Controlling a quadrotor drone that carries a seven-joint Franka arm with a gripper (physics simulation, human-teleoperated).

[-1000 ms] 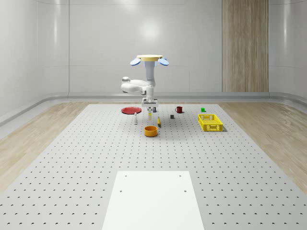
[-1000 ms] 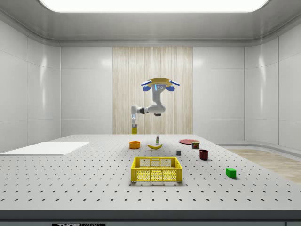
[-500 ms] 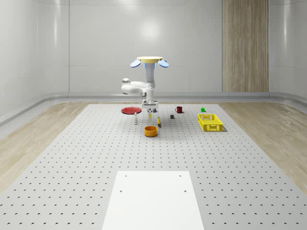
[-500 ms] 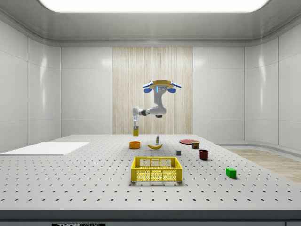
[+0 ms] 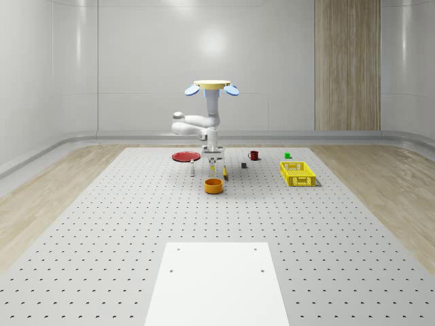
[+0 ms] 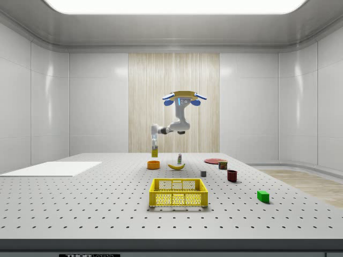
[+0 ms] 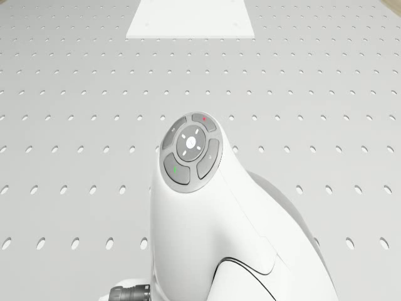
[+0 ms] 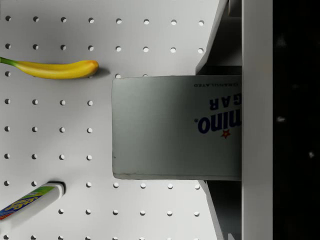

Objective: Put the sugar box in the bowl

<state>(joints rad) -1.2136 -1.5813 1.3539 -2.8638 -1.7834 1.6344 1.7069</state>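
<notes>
**Box lowered toward the bowl, now over it**

The gripper (image 6: 154,148) points straight down, its fingers (image 8: 220,35) clamped on the sugar box (image 8: 175,127), which hangs in the air clear of the table (image 5: 122,224). In the wrist view the box's bottom end faces the table, with a banana (image 8: 52,69) and a marker (image 8: 30,202) lying beyond it on the surface. From the side, the box (image 6: 154,152) hangs just above the orange bowl (image 6: 154,165); in the whole-scene view the bowl (image 5: 214,185) sits right below the box (image 5: 213,163). The drone (image 5: 211,86) hovers over the far half of the table, arm bent out and down.

I judge this the lowering step. Next the box needs further lowering, then release.
</notes>
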